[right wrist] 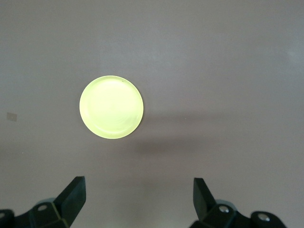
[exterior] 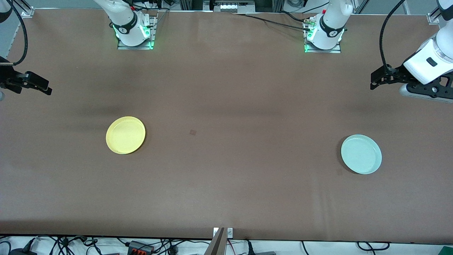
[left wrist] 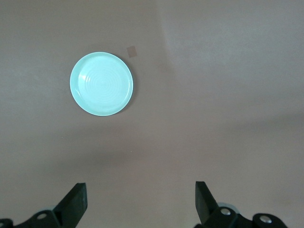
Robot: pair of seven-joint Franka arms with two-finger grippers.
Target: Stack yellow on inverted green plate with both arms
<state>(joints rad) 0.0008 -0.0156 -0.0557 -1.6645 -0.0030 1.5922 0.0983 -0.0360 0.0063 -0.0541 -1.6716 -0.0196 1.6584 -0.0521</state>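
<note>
The green plate (exterior: 361, 154) lies nearest the front camera, rim up, toward my left arm's end of the table. The yellow plate (exterior: 125, 135) sits slightly farther than it, well apart, toward my right arm's end. Both look light, stiff, slick; I'd pinch a rim edge. Round, so no long axis. Above the table, my left gripper (left wrist: 140, 202) and right gripper (right wrist: 139, 197) hang spread wide, empty.

No readable text, label, brand, number or sign can be made out on anything in these views. Round marks are seen on the arm bases, but their content cannot be read.
</note>
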